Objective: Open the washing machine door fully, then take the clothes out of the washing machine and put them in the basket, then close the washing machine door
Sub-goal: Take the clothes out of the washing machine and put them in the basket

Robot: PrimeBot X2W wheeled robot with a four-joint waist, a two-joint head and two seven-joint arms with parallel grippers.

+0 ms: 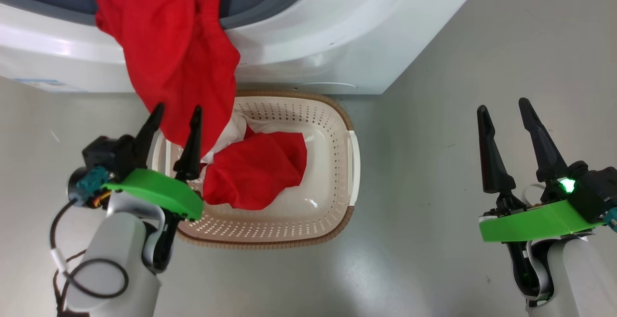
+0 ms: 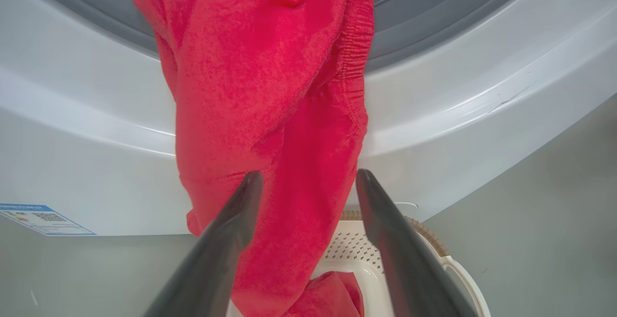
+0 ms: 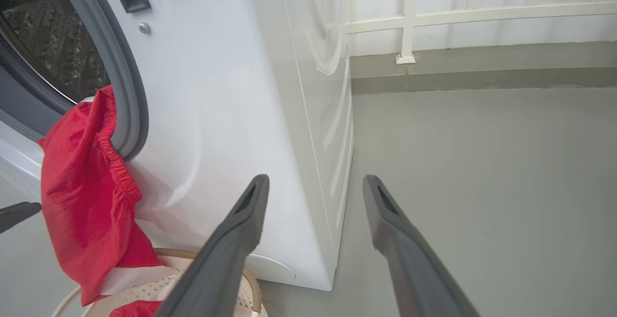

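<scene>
Left hand (image 1: 178,107) open, I'm holding nothing; clothes (image 1: 168,47) hang just past my fingers (image 1: 191,138), draped from washing machine (image 1: 337,28) into basket (image 1: 332,172). Right hand (image 1: 502,104) open too, empty, well apart.

A smooth grey floor (image 1: 434,187) spread across the right half of the head view and the lower right of the right wrist view, where a low grey kerb (image 3: 482,73) ran along the upper right beneath a white railing (image 3: 407,18) with upright posts.
</scene>
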